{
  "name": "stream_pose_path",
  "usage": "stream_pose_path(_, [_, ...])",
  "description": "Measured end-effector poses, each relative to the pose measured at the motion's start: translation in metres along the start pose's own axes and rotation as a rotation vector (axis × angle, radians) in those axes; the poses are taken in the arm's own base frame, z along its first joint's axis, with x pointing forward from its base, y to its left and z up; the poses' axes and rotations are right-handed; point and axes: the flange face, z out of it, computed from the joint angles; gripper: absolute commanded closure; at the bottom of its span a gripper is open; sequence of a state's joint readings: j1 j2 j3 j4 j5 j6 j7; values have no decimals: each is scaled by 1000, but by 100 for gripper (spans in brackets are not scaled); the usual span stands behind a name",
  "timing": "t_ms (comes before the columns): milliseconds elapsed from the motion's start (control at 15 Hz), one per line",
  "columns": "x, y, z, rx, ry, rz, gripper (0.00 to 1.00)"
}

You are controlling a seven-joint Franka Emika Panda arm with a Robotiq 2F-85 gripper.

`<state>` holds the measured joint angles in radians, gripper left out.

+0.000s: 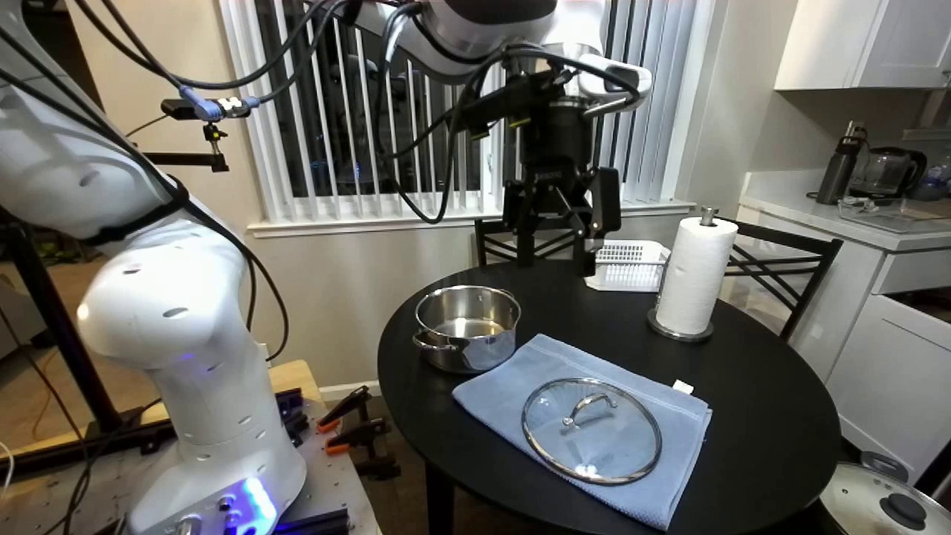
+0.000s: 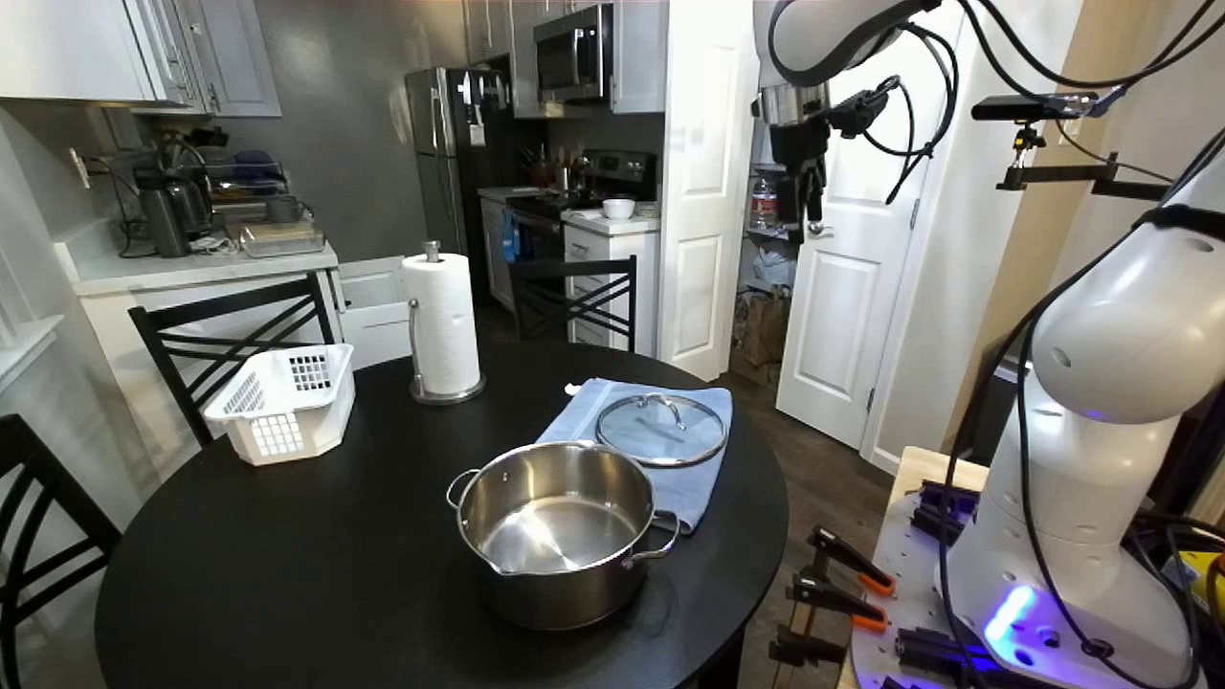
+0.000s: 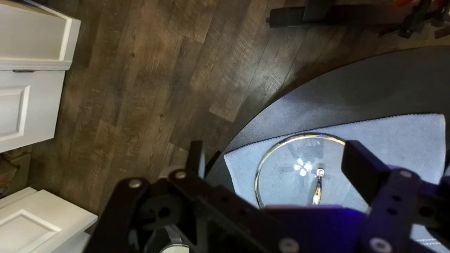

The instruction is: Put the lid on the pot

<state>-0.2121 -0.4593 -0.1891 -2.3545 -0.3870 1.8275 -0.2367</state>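
The lid (image 1: 609,446) is round clear glass with a metal rim and an arched metal handle. It lies flat, handle up, on a folded blue towel (image 1: 505,386). It also shows in an exterior view (image 2: 660,435) and, partly hidden by the gripper, in the wrist view (image 3: 281,182). The pot (image 1: 487,351) is shiny steel with two side handles and stands uncovered beside the towel; it also shows in an exterior view (image 2: 565,598) and is out of the wrist view. My gripper (image 1: 554,254) is open and empty, high above the table. In the wrist view, the lid shows between its fingers (image 3: 276,154).
A round black table (image 2: 316,565) carries everything. A paper towel roll (image 1: 698,279) on a stand and a white plastic basket (image 2: 292,407) stand on it. Dark chairs (image 2: 579,297) surround it. A separate glass lid with a dark knob (image 1: 884,501) is low beside the table.
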Motion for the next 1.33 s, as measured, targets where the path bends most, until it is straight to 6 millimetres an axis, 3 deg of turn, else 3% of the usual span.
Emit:
stream_pose_path(200, [18,2,-11,-27,124,61,0])
stream_pose_path(333, [47,6,-9,-39,213,121,0])
stream_pose_path(667, [143,5,36,-56,228,199,0])
stream_pose_path(867, [199,-25,51,-4,244,116,0])
stream_pose_path(1000, [224,-53,53,51,270,28,0])
stream_pose_path(1133, [238,-75,60,102,273,-47,0])
stream_pose_path(1333, [246,-81,72,123,264,-84,0])
